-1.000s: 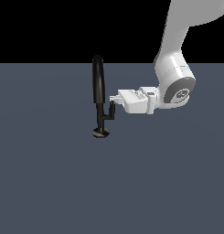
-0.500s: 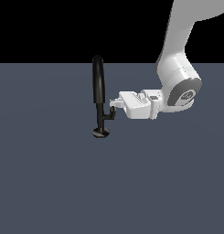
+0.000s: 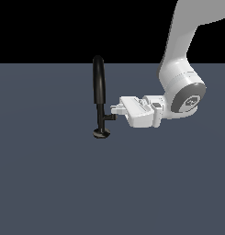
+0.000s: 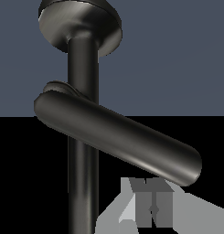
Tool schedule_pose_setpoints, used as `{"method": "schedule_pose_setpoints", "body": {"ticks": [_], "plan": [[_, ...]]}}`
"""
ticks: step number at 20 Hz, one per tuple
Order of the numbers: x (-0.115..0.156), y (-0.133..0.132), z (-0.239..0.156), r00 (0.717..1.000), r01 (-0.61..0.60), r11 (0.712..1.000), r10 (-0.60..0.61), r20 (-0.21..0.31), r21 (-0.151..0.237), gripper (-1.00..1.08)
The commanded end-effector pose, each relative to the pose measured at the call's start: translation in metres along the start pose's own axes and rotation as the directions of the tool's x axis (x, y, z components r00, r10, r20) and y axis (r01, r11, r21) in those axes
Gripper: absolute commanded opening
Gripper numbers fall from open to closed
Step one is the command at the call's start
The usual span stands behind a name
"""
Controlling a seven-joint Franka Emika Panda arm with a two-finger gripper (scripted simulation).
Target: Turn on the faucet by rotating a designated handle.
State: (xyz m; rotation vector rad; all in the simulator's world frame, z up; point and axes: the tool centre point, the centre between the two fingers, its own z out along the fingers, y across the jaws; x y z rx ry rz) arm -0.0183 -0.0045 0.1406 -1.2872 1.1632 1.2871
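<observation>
The glossy black faucet [image 3: 99, 87] stands on a small round base, its thick spout rising straight up in the exterior view. The handle [image 3: 109, 117] is a short stub branching off the thin stem low down, toward the exterior view's right. My white gripper [image 3: 115, 109] lies level and points at the stem, with its fingertips just above the stub and touching or nearly touching it. The fingers are together with nothing between them. In the wrist view the handle [image 4: 118, 137] is a thick slanted rod crossing the stem of the faucet [image 4: 82, 183], and its end is right by the gripper [image 4: 152, 203].
The faucet stands on a flat grey-blue surface [image 3: 63, 183] that fills the lower part of the exterior view. My white arm [image 3: 182, 87] comes down from the exterior view's upper right.
My gripper has sunk lower beside the stem and drifted slightly to the exterior view's right. The handle's peg now looks lower and shorter than a second ago.
</observation>
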Motion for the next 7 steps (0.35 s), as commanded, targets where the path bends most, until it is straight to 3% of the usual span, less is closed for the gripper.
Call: {"method": "schedule_pose_setpoints", "body": {"ticks": [1, 7], "plan": [[0.025, 0.012, 0.0, 1.0, -0.023, 1.0, 0.023, 0.002, 0.003, -1.0], [0.056, 0.026, 0.0, 0.999, -0.034, 0.999, 0.034, 0.004, 0.002, -1.0]]}}
